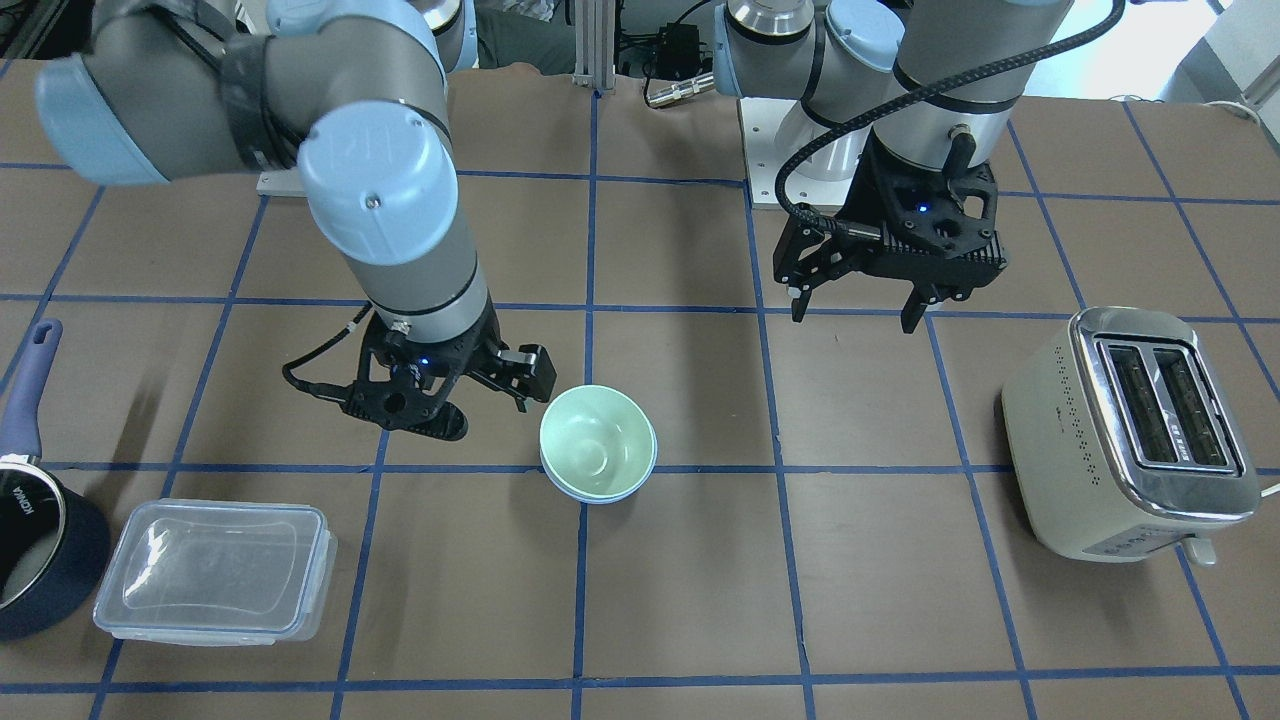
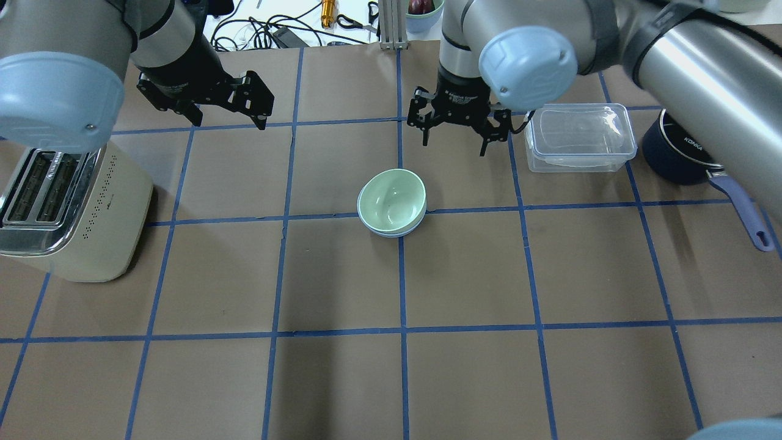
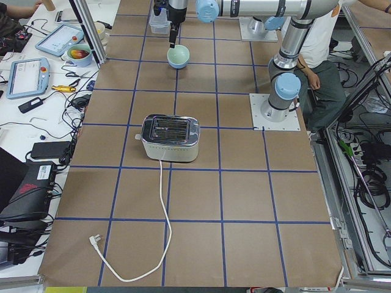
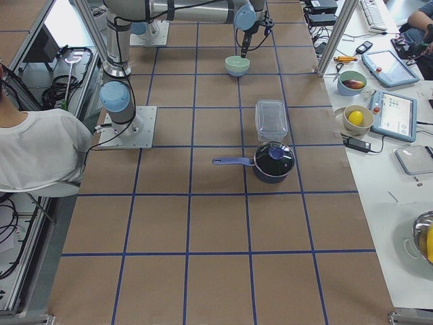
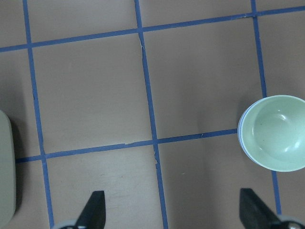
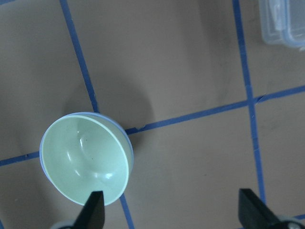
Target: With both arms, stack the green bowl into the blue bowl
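Observation:
The green bowl (image 1: pixel 596 440) sits nested inside the blue bowl (image 1: pixel 600 497) at the middle of the table. Only a thin blue rim shows under it. The stack also shows in the overhead view (image 2: pixel 391 200), the left wrist view (image 5: pixel 275 132) and the right wrist view (image 6: pixel 85 163). My right gripper (image 2: pixel 453 145) is open and empty, hovering just beyond the bowls, toward the clear box. My left gripper (image 2: pixel 231 121) is open and empty, raised well off to the bowls' left. Neither gripper touches a bowl.
A cream toaster (image 2: pixel 67 214) stands at the table's left side, its cord trailing off. A clear lidded plastic box (image 2: pixel 579 135) and a dark navy saucepan (image 2: pixel 675 153) with a blue handle stand on the right. Blue tape lines grid the brown table.

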